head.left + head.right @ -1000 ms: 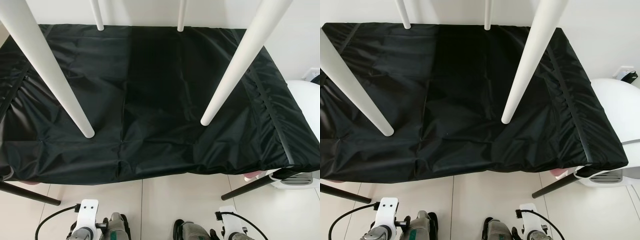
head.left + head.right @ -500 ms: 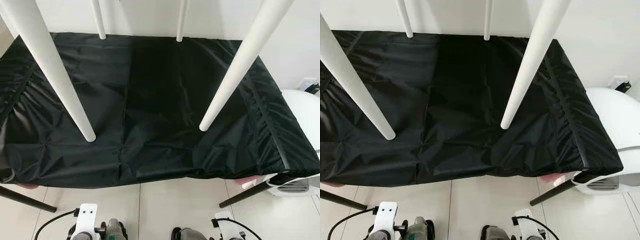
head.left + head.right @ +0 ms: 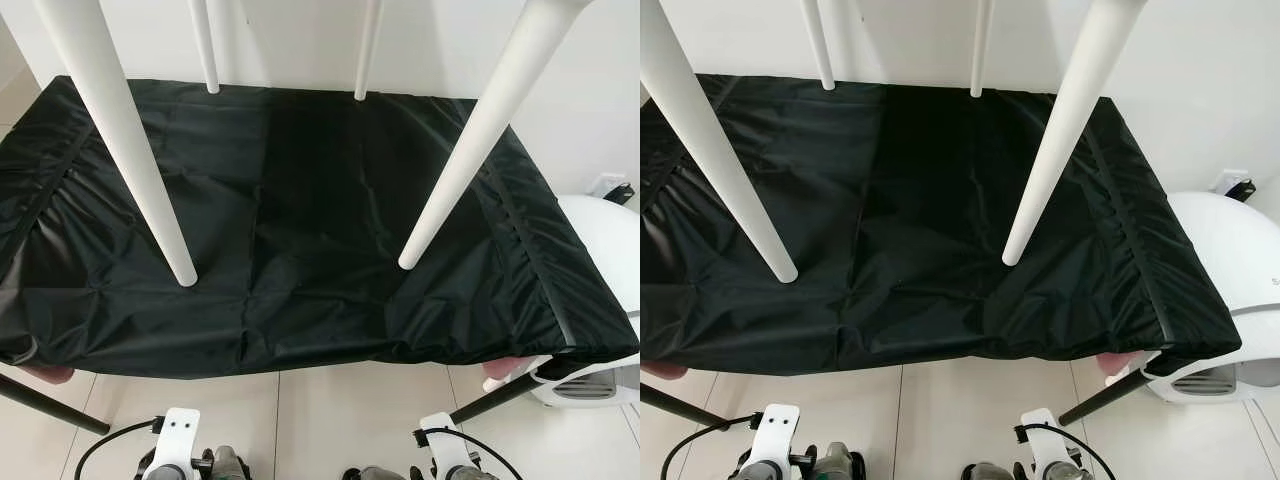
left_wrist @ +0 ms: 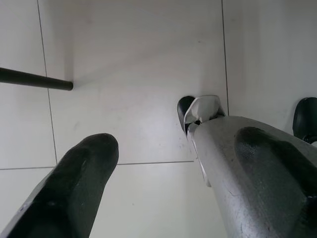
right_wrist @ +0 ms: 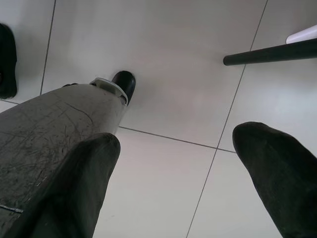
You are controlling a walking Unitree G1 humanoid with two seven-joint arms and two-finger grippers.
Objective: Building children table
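Table legs, four of them, white, reach down over the black cloth [image 3: 300, 200]: you see two near legs [image 3: 130, 150] [image 3: 470, 140] and two far legs [image 3: 205, 45] [image 3: 367, 50]. Beside the cloth stands a white appliance [image 3: 1230, 290]. In the wrist views you see both claws spread apart over the tiled floor [image 4: 138, 59], holding nothing: left gripper [image 4: 163, 168], right gripper [image 5: 178, 163].

White tiled floor [image 3: 330, 420], white wall [image 3: 290, 40], perhaps 1 white appliance [image 3: 600, 300] at right.
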